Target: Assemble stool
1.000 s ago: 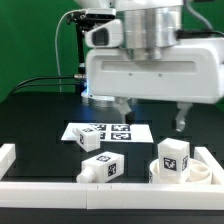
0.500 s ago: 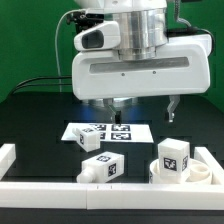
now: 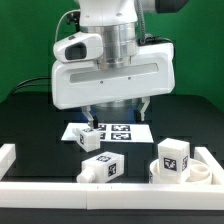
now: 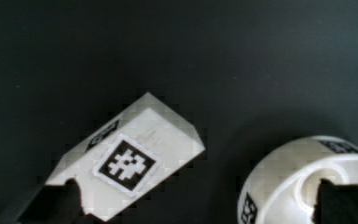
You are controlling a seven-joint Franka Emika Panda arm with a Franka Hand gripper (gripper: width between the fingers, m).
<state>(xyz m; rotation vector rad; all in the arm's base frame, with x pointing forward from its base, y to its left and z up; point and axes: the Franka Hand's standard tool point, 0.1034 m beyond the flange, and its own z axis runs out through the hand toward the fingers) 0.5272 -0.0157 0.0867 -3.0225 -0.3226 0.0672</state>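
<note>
Gripper (image 3: 116, 118) is hovering wide open, holding nothing; stool leg (image 4: 140, 157) is lying below, long axis slanting in the wrist view, round seat (image 4: 311, 178) just beside.

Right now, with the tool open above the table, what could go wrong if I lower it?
The tool seems not centred over any leg: one finger hangs about above the rear leg, so it might strike the top rather than straddle it. The front leg lies close by; a shove could push one into the other.
</note>
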